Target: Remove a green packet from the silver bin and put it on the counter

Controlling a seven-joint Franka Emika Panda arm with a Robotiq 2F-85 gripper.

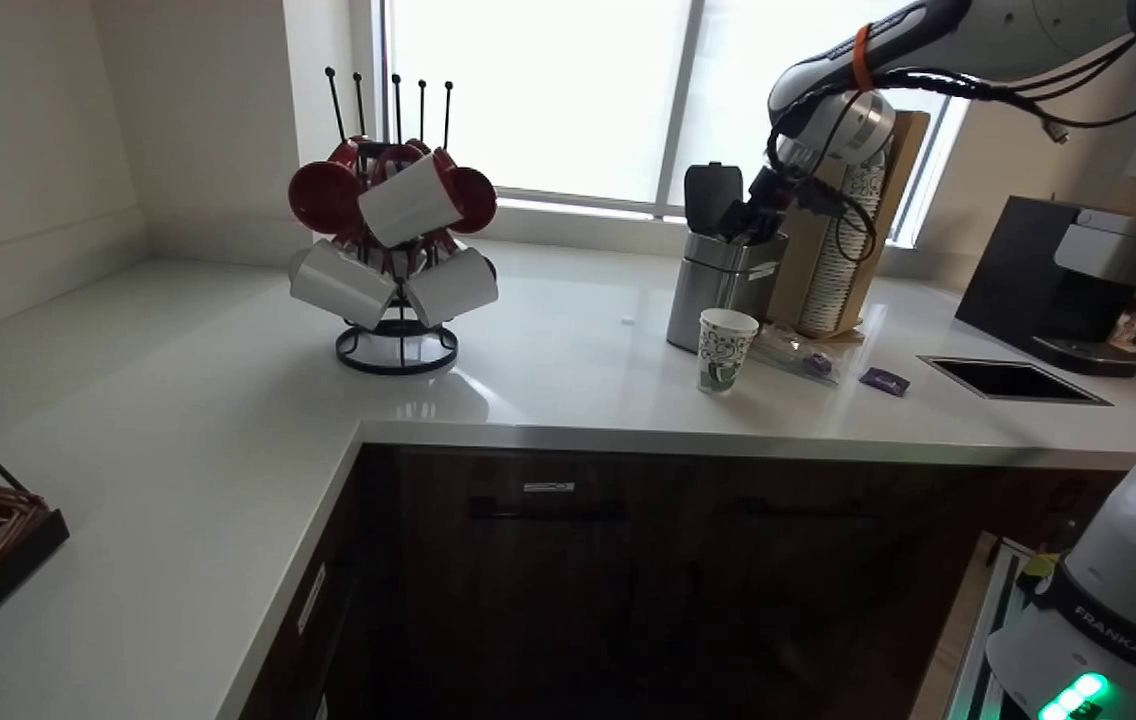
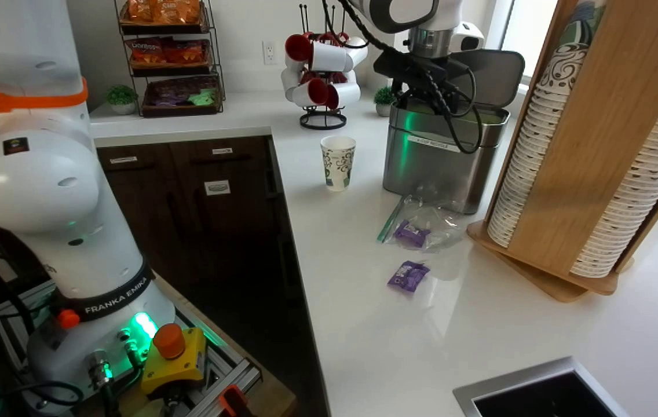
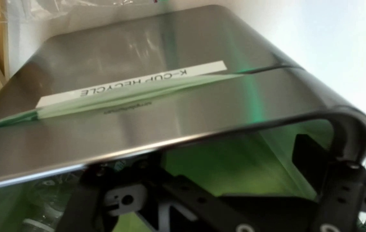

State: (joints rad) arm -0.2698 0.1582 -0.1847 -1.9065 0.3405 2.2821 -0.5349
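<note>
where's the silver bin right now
In an exterior view, the silver bin stands on the counter, right of the paper cup and left of the wooden cup holder, with a clear plastic bag by its base.

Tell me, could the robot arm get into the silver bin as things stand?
Probably yes: the bin has its lid up, and the gripper, with its fingers spread, is right at the rim. It looks close to that edge, though, so a bump seems possible.

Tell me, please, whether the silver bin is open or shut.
Open: the silver bin has its lid raised in both exterior views, and the wrist view looks inside.
</note>
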